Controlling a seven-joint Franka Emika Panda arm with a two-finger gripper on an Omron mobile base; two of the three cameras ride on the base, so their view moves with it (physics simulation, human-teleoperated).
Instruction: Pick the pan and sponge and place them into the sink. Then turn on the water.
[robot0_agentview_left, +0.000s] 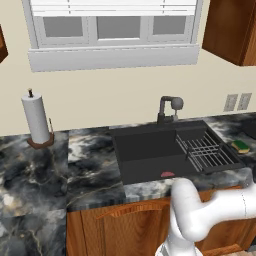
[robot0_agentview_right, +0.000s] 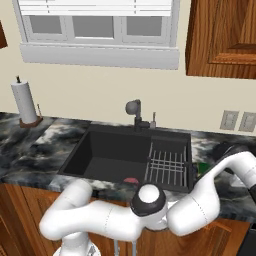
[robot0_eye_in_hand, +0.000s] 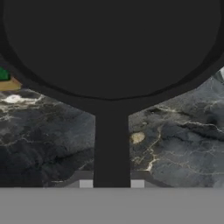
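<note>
Black pan (robot0_eye_in_hand: 109, 48) lies on the marble counter (robot0_eye_in_hand: 175, 127), right of the sink (robot0_agentview_left: 150, 150), with its handle pointing straight at the hand camera. The gripper (robot0_eye_in_hand: 111, 183) straddles that handle; whether the fingers have closed on it cannot be told. The sponge (robot0_agentview_left: 241, 146) sits just beside the pan, right of the rack (robot0_agentview_left: 207, 152). Step in hand, by judgement: picking the pan. Next move calls for a firm hold on the handle, a lift, then travel left over the rack into the sink.
</note>
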